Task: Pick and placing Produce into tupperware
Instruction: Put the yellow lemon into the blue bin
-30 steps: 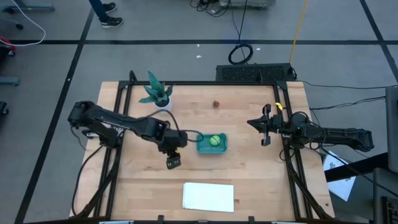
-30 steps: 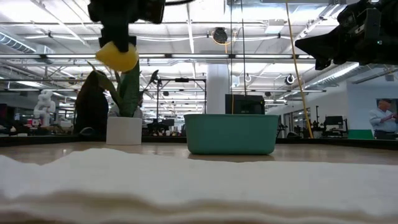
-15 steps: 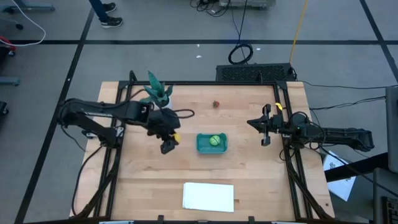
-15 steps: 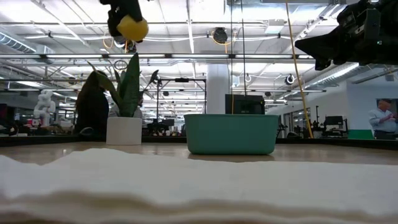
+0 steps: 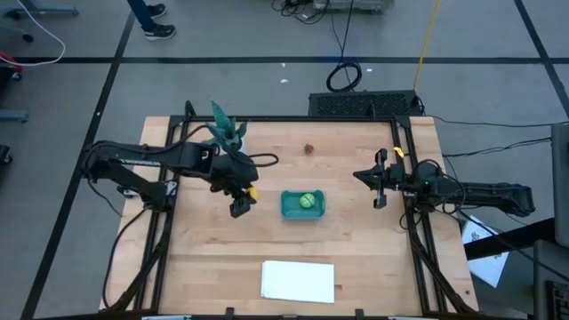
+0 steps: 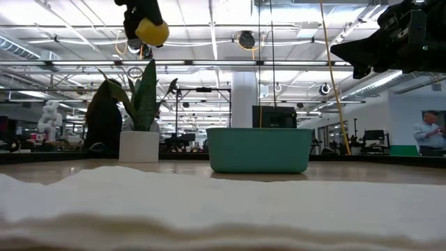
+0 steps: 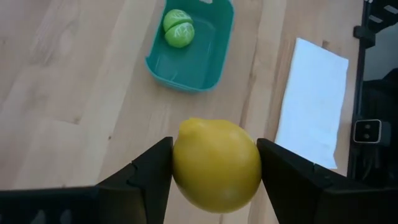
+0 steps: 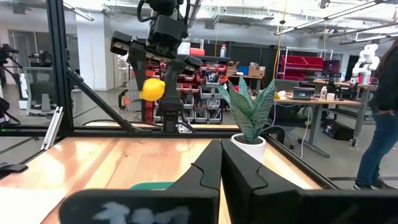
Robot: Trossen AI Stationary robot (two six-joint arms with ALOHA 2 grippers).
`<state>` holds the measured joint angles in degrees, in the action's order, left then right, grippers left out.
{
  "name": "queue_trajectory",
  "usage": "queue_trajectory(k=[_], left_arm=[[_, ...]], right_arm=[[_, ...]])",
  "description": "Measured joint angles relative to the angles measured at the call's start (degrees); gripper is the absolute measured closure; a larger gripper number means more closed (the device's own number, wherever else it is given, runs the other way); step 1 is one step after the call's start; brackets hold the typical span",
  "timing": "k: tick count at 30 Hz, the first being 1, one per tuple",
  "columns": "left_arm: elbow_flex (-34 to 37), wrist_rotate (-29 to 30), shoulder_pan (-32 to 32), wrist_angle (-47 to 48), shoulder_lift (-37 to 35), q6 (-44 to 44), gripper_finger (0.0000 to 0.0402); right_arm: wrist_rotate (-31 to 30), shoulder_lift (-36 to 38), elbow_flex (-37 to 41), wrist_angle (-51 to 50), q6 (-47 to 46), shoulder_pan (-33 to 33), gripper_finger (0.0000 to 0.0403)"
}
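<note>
My left gripper [image 5: 248,197] is part open around the yellow lemon [image 7: 216,163], high above the table and left of the teal tupperware [image 5: 303,204]. The light green ball [image 5: 306,201] lies inside the tupperware, also seen in the left wrist view [image 7: 178,28]. The tiny dark red piece [image 5: 309,148] lies on the table at the far middle. My right gripper [image 5: 380,184] hovers shut and empty near the table's right edge. My left gripper pinches the lemon's two opposite sides [image 7: 180,163] between its two fingers. The lemon [image 6: 151,31] is lifted clear, high above the table, and also shows in the right wrist view [image 8: 152,88].
A potted green plant [image 5: 225,135] stands at the far left, close behind my left arm. A flat white sheet [image 5: 298,281] lies at the near middle. A person [image 8: 382,118] stands in the room beyond the table.
My left gripper has risen and drawn back toward the table's far left with the lemon, then nearly stopped. The lemon stays in the hold, higher than before.
</note>
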<state>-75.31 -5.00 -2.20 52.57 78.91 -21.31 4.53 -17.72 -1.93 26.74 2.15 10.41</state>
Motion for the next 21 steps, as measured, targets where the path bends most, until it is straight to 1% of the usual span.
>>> queue_trajectory(k=[7,16,21], left_arm=[[-0.02,-0.06,2.30,-1.82,0.83,0.37,0.0188],[-0.02,-4.38,5.95,-5.13,0.72,2.92,0.0188],[-0.02,-6.50,7.64,-8.66,0.72,4.46,0.0188]], right_arm=[[-0.02,0.00,0.00,0.02,-0.21,0.00,0.0403],[-0.01,0.00,0.00,0.02,-0.39,0.00,0.0403],[-0.02,0.00,0.00,0.04,-0.13,0.01,0.0403]])
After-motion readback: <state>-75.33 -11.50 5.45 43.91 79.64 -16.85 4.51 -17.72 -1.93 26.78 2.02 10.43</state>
